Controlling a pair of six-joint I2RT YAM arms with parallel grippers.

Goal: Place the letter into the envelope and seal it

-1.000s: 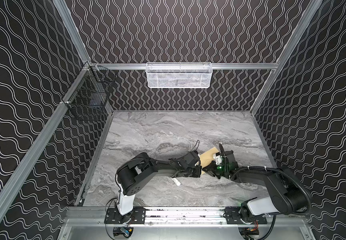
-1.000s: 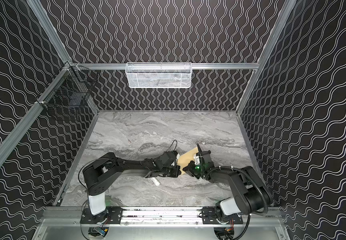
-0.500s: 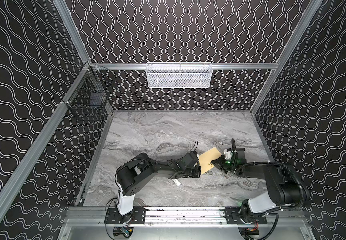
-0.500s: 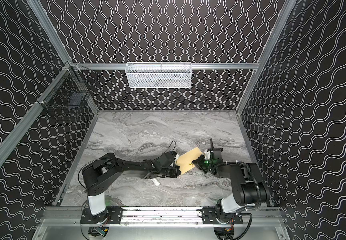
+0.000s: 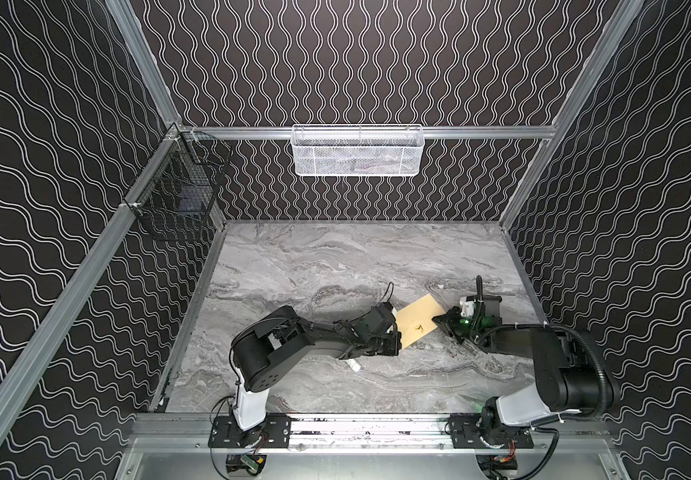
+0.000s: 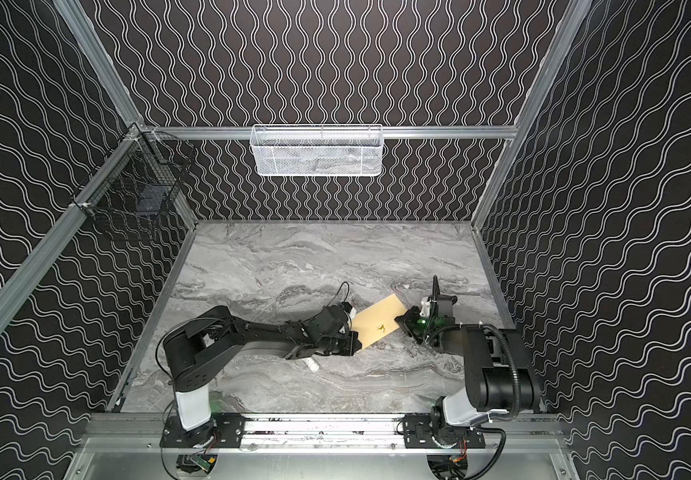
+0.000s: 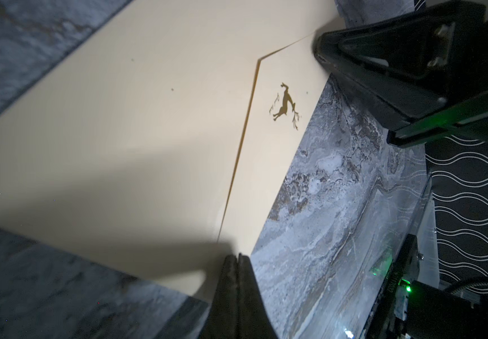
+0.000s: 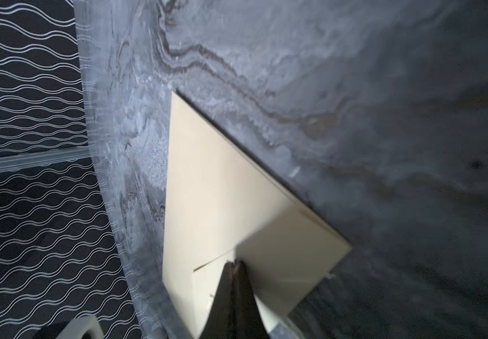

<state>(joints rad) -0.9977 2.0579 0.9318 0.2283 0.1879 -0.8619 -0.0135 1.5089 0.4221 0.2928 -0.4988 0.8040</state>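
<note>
Since a second ago, the right end effector (image 5: 439,323) has travelled from beside the left one out along the envelope (image 5: 418,320) to its far right end. More of the tan face is now uncovered in both top views.

- Left end effector (image 7: 238,262): jaws fully together, nothing between them, tips set down on the envelope's near corner by the flap (image 7: 278,152) seam.
- Right end effector (image 8: 234,264): jaws likewise together and empty, tips resting on the flap line at the opposite end. The right wrist view is smeared, so actual contact there is probable, not certain.
- The envelope lies flat and slanted on the desk (image 5: 335,266) between the two arms. The flap is folded down with the gold deer mark (image 7: 285,105) facing up.
- The letter is not visible in any view. It is presumably inside the envelope.
- A small white tube (image 5: 354,365) lies on the desk just beside the left arm, apart from the envelope.

Judgement: this is a seal-pressing step, close to the end of the task.

Risks from here:
- The right tips sit near the envelope's end. One more outward stroke could run off the paper, or snag the flap's edge and peel it back.
- A sideways push could pivot the envelope about the left tips, since it is pinned at only one corner. That would buckle or crease the paper.
- If either tip lifts early, a weakly stuck flap may spring open.
- The left forearm is close enough to the tube to knock it rolling.
</note>
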